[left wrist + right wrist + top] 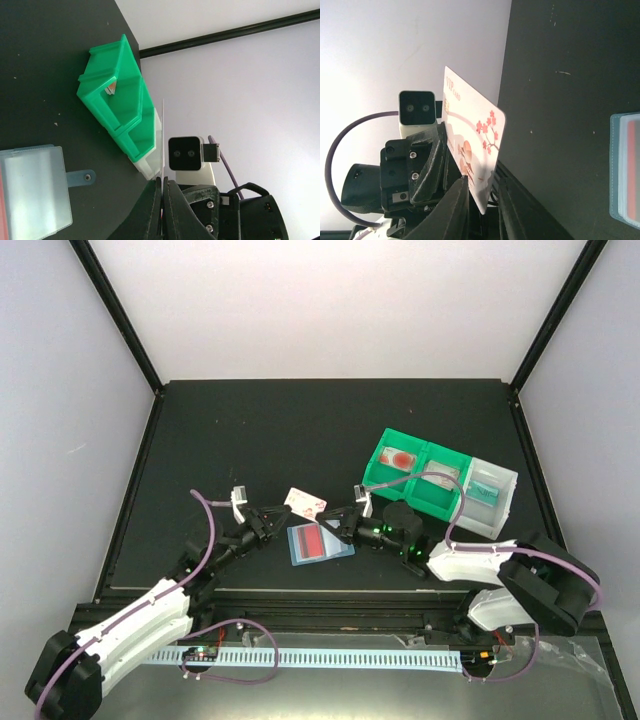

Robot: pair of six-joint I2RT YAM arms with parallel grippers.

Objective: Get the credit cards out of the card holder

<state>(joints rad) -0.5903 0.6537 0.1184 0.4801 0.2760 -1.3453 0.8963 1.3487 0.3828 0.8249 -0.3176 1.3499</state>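
A whitish-pink credit card (305,502) with red blossom print is held above the table between both grippers. My left gripper (272,520) is shut on it; in the left wrist view the card (163,130) stands edge-on between the closed fingers (155,200). My right gripper (330,524) is open, and its jaws straddle the card's lower corner (470,135), with one finger (460,200) touching it. The light blue card holder (320,543) lies flat just below with a red card (313,540) in it, and also shows in the wrist views (32,192) (626,170).
Two green bins (420,475) and a clear bin (492,492) stand at the right. One green bin holds a red card (402,458) and the clear bin holds a teal card (485,485). The bins (117,100) also show in the left wrist view.
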